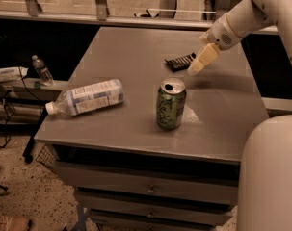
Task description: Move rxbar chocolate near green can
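The rxbar chocolate (pixel 179 61) is a small flat black bar lying on the grey table (pixel 136 57) toward the back right. The green can (pixel 170 104) stands upright near the table's middle front, silver top showing. My gripper (pixel 197 66) comes in from the upper right on a white arm and hangs just right of the bar, its pale tip close to the bar's right end. The bar lies well behind the can.
A large clear plastic bottle with a white label (pixel 86 98) lies on its side at the table's left front. A small water bottle (pixel 41 70) stands on a low shelf left of the table. My white base (pixel 271 177) fills the lower right.
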Robot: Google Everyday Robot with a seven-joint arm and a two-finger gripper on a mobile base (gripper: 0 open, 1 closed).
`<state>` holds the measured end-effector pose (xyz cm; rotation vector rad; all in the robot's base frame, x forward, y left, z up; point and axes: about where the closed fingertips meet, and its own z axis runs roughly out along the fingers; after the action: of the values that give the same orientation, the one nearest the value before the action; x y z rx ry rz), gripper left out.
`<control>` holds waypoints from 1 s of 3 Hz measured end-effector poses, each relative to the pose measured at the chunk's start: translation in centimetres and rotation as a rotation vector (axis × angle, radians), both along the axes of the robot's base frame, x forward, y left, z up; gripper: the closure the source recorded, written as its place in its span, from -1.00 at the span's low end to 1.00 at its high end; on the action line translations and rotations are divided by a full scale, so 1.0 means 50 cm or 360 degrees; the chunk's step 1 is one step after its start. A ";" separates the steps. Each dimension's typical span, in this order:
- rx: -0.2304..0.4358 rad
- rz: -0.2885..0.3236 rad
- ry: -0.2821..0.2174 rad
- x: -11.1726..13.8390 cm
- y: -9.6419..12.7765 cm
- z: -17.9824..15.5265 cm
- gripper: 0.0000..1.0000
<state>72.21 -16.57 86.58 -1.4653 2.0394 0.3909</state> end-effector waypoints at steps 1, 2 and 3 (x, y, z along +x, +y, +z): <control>-0.0063 0.0008 0.0007 0.005 0.021 -0.008 -1.00; -0.0152 0.0015 0.0011 0.013 0.037 -0.025 -1.00; -0.0228 0.0025 0.0019 0.019 0.045 -0.044 -1.00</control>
<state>73.18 -14.31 84.38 -1.5674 2.1039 0.2651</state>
